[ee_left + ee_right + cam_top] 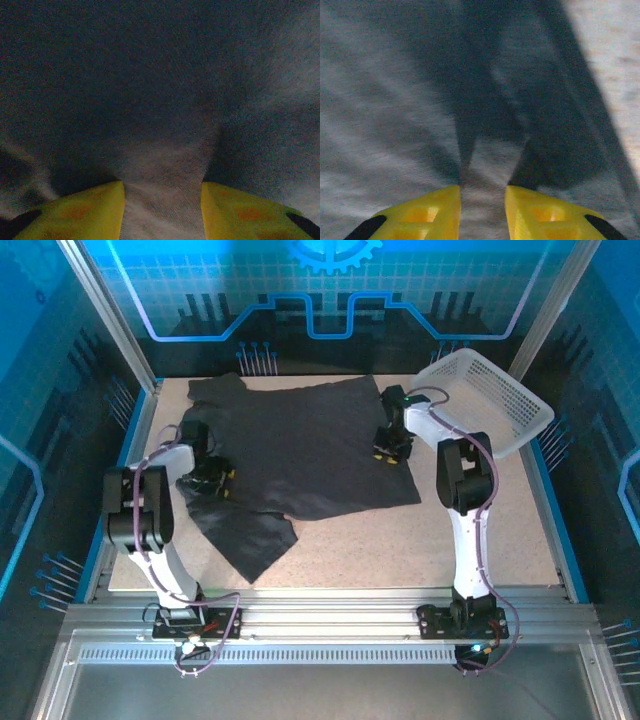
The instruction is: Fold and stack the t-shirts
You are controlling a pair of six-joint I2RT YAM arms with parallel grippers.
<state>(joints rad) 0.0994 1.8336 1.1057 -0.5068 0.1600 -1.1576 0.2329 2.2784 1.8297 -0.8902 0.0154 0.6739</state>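
Overhead: white basket (487, 392) near spread t-shirt (300, 450)

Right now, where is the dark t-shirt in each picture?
Top external: the t-shirt lies spread on the table, with the left gripper at its left edge and the right gripper at its right.
Left wrist: t-shirt above and between the left gripper's fingers.
Right wrist: t-shirt at left and centre, pinched by the right gripper.
Shared landmark: the yellow fingers.
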